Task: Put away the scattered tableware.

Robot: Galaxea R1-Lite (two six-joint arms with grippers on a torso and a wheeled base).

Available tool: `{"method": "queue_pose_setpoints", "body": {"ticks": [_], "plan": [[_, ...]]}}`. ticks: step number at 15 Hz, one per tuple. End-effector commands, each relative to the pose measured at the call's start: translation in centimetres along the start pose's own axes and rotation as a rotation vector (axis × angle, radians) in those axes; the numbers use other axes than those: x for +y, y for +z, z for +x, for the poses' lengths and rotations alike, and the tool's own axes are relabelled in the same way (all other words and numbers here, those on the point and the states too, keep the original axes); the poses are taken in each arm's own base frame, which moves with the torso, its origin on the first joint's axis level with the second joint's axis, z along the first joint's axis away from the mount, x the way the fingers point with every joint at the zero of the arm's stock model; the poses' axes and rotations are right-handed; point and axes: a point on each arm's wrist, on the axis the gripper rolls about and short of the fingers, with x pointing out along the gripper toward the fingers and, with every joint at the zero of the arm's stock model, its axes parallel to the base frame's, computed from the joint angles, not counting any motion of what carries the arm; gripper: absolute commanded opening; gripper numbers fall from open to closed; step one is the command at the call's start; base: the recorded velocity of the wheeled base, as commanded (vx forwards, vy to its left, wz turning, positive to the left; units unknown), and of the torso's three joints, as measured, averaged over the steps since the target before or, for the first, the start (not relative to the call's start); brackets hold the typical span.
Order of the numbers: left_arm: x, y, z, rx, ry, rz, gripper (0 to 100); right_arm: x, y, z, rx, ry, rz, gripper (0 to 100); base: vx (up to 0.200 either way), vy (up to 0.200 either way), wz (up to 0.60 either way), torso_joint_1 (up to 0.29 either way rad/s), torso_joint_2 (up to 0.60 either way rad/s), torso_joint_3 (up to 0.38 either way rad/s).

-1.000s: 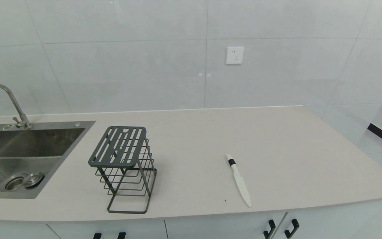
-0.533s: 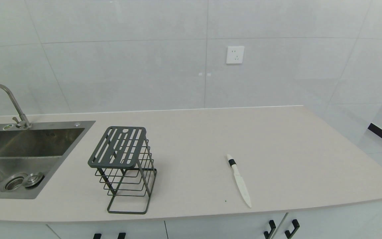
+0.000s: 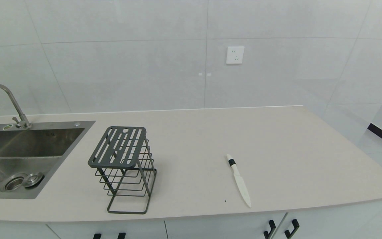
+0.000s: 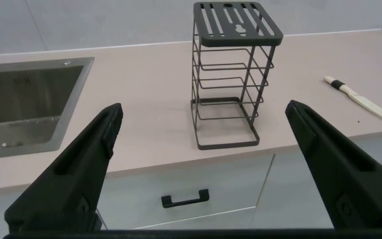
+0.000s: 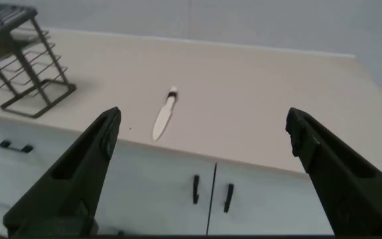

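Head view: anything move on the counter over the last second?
Nothing visibly changed. The white knife lies in the same spot near the front edge of the counter, handle toward the wall. The wire rack stands where it was, beside the sink. Nothing was taken hold of or let go.

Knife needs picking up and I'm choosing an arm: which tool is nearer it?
The right tool: the knife lies nearly straight ahead of it, while the left tool faces the rack, with the knife farther off beside it.
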Motion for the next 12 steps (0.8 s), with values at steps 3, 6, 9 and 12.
{"method": "queue_pose_setpoints", "body": {"ticks": [3, 6, 9, 12], "plan": [[0.0, 0.0, 0.0, 0.001, 0.000, 0.000, 100, -1.3, 2.4, 5.4, 0.330, 0.119, 0.059, 100, 0.000, 0.000, 0.00, 0.000, 0.00, 0.000], [0.0, 0.0, 0.0, 0.001, 0.000, 0.002, 100, -1.8, 2.7, 7.6, 0.431, 0.091, 0.035, 100, 0.000, 0.000, 0.00, 0.000, 0.00, 0.000], [0.0, 0.0, 0.0, 0.001, 0.000, 0.002, 100, -1.7, 4.5, 11.3, 0.506, 0.147, -0.039, 100, 0.000, 0.000, 0.00, 0.000, 0.00, 0.000], [0.0, 0.0, 0.0, 0.001, 0.000, 0.002, 100, -0.5, 5.8, 14.2, 0.545, 0.188, -0.115, 100, 0.000, 0.000, 0.00, 0.000, 0.00, 0.000]]}}
